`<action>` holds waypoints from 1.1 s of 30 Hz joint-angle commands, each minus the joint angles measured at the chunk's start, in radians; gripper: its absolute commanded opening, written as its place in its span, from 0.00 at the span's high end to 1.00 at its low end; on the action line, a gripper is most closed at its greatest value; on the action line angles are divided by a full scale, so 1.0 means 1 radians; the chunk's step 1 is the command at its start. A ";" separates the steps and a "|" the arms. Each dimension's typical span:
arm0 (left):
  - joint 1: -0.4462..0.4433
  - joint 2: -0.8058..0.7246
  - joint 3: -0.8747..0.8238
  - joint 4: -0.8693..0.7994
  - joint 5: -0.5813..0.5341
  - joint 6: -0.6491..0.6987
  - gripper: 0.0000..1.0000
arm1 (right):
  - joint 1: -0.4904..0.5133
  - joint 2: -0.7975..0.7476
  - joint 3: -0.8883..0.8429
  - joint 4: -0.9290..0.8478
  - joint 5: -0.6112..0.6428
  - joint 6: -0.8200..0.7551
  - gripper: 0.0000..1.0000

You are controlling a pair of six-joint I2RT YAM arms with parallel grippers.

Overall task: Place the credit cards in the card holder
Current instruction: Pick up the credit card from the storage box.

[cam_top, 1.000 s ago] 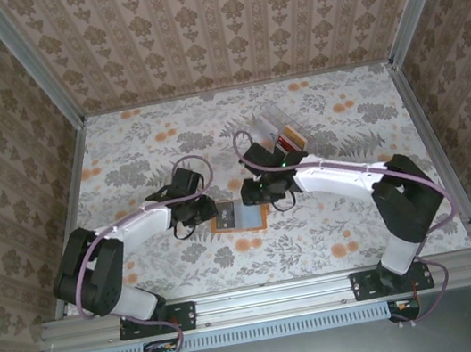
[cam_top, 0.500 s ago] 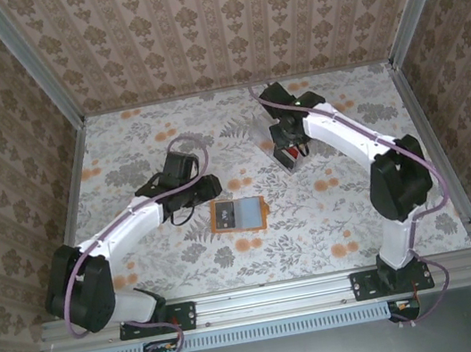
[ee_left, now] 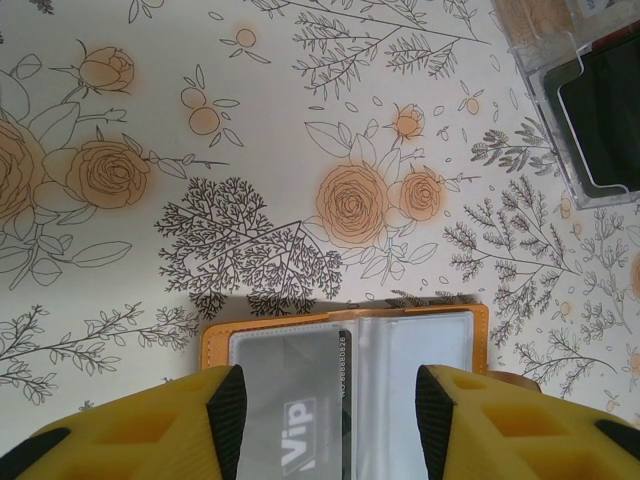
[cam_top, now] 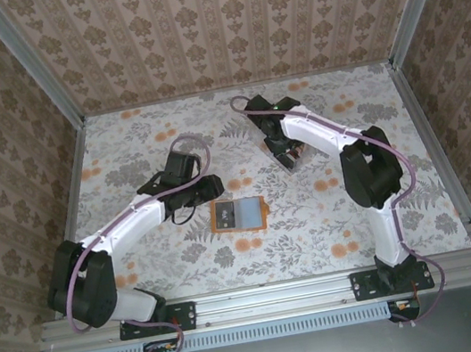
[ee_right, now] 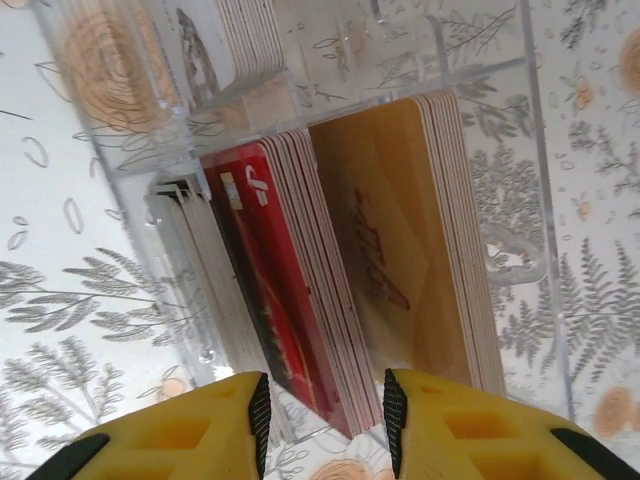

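The card holder (cam_top: 238,214) lies open and flat mid-table, its orange rim (ee_left: 345,322) framing clear slots. A grey "Vip" card (ee_left: 290,400) sits in its left slot. My left gripper (ee_left: 330,425) hovers open just above it, its fingers astride the holder and touching nothing; from above, the left gripper (cam_top: 208,191) sits by the holder's left edge. My right gripper (ee_right: 325,425) is open over a clear box (ee_right: 480,90) at the back. The credit cards stand in the box in stacks: red (ee_right: 270,280), orange-tan (ee_right: 400,250), pale grey (ee_right: 190,260). The red stack's edge is in line with the gap between the fingers.
The clear box (ee_left: 585,110) also shows at the top right of the left wrist view, with a dark card in it. Aluminium rails (cam_top: 81,179) and patterned walls close in the floral tabletop (cam_top: 123,150) on three sides.
The right arm left the card holder and swung back to the clear box. The left gripper opened and drew slightly away from the holder, leaving the grey card in its slot.
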 commanded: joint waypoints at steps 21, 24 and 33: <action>0.001 0.024 0.021 -0.003 0.027 0.007 0.48 | 0.048 0.099 0.023 0.031 0.371 -0.092 0.62; 0.002 0.025 0.022 -0.003 0.028 0.006 0.48 | 0.048 0.090 0.021 0.041 0.370 -0.098 0.65; 0.004 0.032 0.016 -0.005 0.029 0.006 0.48 | 0.048 0.078 0.012 0.032 0.339 -0.095 0.81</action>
